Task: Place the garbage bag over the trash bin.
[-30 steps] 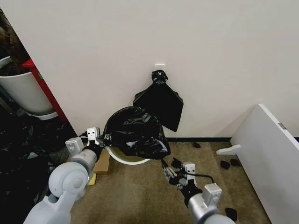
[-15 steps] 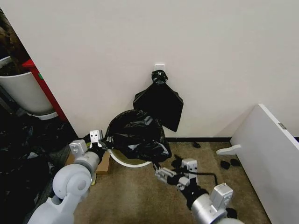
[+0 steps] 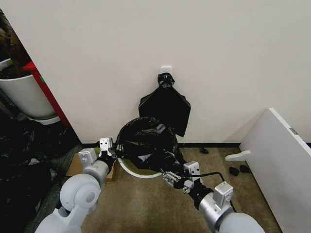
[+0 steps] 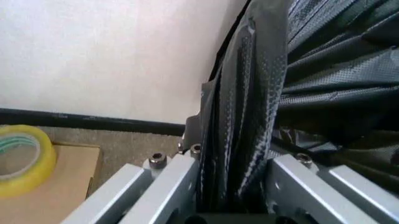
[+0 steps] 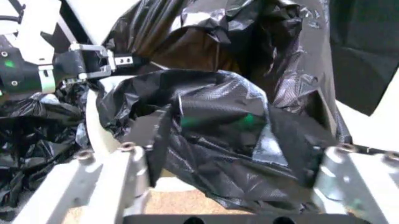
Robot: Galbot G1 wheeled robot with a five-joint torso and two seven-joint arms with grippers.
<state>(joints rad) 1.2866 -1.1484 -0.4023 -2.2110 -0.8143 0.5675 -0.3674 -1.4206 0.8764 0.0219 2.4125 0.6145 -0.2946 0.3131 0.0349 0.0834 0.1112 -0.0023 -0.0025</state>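
Gripper positions at the bin. Left gripper [image 3: 111, 154] is clamped on a gathered fold of the garbage bag [image 3: 148, 143] at the bin's left rim; in the left wrist view the pleated black film [image 4: 240, 116] runs straight down between the metal fingers [image 4: 171, 179]. Right gripper [image 3: 167, 177] sits at the bin's near right side; in the right wrist view its fingers [image 5: 134, 161] are spread wide, with a bulge of the bag [image 5: 218, 130] lying between them, touching the left finger and reaching the right one. The bag is draped loosely over the trash bin [image 3: 141, 173], which stands on the carpet against the wall, only its white front rim and yellowish inside showing beneath the plastic. Behind it, a flat black bundle [image 3: 165, 109] hangs from a wall hook. Beside my left arm lies a cardboard box [image 4: 46, 179] carrying a roll of yellow tape [image 4: 22, 156].
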